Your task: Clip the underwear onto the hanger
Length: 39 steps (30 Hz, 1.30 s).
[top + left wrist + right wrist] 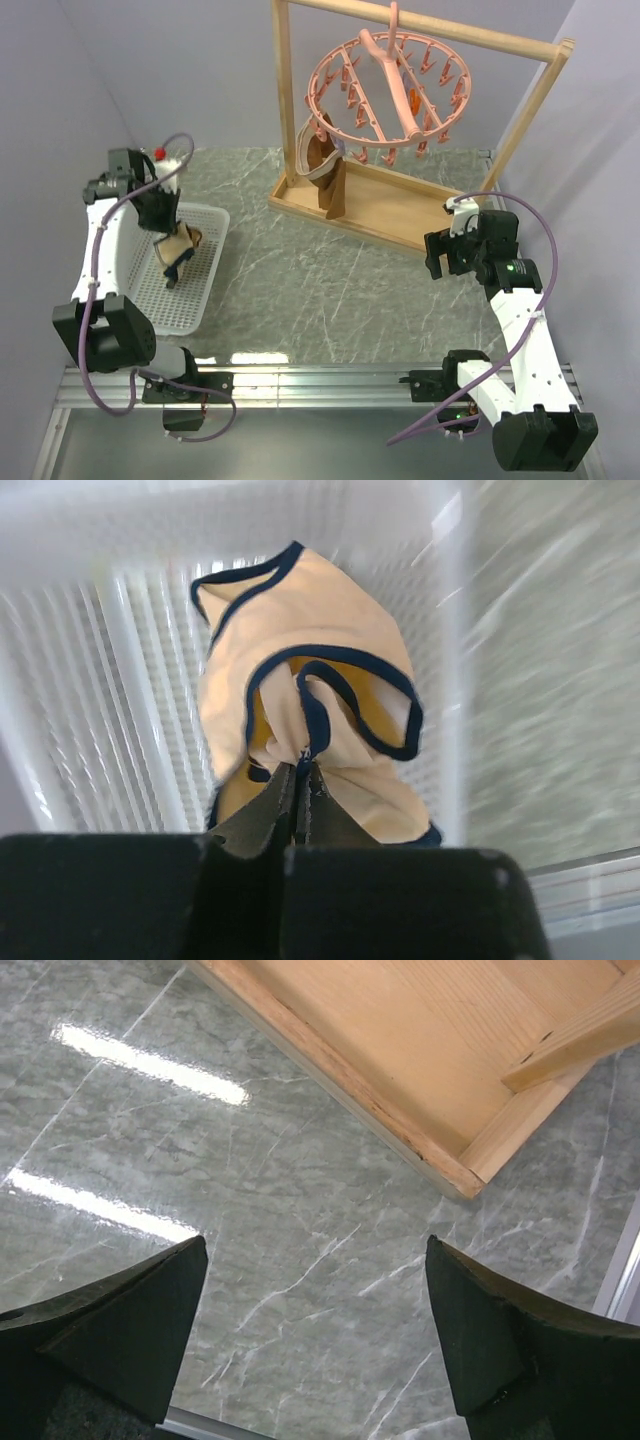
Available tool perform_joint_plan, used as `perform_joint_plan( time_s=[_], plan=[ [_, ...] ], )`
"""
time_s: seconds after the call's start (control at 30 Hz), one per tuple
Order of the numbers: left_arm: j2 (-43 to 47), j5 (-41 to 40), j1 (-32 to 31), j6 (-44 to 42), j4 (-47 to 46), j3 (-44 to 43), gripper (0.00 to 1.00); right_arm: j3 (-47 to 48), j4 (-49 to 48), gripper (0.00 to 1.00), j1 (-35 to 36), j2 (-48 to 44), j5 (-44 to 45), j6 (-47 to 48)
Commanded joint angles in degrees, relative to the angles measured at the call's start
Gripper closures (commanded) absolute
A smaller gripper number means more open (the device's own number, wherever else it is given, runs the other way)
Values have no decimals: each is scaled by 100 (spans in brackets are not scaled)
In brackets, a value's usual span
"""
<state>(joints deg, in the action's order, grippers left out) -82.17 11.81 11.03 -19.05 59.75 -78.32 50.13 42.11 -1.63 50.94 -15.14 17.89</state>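
- The grey marbled table (330, 290) carried the whole setup, with a wooden rack (400, 205) at the far right and a white basket (205, 290) by the left edge.
- The wooden rack stood upright, and the hanger (395, 95) was hooked over its top bar.
- The hanger, a salmon-pink ring, hung level. A darker brown garment (328, 170) dangled from its left side, and the rest of the ring looked free.
- The white basket lay flat on the table, well apart from the rack, with the left arm reaching down into it.
- The underwear (300, 630), beige with dark trim, hung bunched over the basket floor. Whether its lower edge touched the mesh could not be told.
- The left gripper (303, 775) had its fingers pressed together on a fold of the underwear near the trim, so the garment appeared to be securely pinched.
- The right gripper (315, 1260) hovered over bare table just beside the near corner of the rack's base, its fingers spread wide with nothing between them.
- The pegs (420, 147) had not yet taken the underwear.
- Judged from this, the task was at an early stage, with only the pickup apparently made. What was left was to carry the garment across to the hanger, bring an edge up to a free peg, get that peg open (probably the right gripper's job), and clip the fabric in.
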Motion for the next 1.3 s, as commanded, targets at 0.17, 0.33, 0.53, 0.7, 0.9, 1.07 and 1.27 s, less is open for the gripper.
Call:
perform_joint_plan(
  time_s=[0.17,0.33,0.53,0.7,0.9,1.07,1.27],
  plan=[
    [473,2253,-522,788,556,-1914,100,498,96,4,31,206,-393,-14],
    [1185,3520,-899,929,-76,-1503,100,603,166,4,48,232,-560,65],
    [1511,3240,-2129,754,-604,-125,100,735,455,5,49,417,-929,311],
    [1372,2940,-3272,394,-1411,1116,100,797,649,8,128,628,-1184,496],
    [212,3160,-4301,112,-1746,1215,98,700,737,15,136,698,-1281,707],
    [-974,3950,-4319,515,-2151,311,98,542,667,24,312,716,-1466,760],
    [-1294,3962,-4153,640,-2720,395,87,489,623,35,646,874,-1466,611]
  ],
)
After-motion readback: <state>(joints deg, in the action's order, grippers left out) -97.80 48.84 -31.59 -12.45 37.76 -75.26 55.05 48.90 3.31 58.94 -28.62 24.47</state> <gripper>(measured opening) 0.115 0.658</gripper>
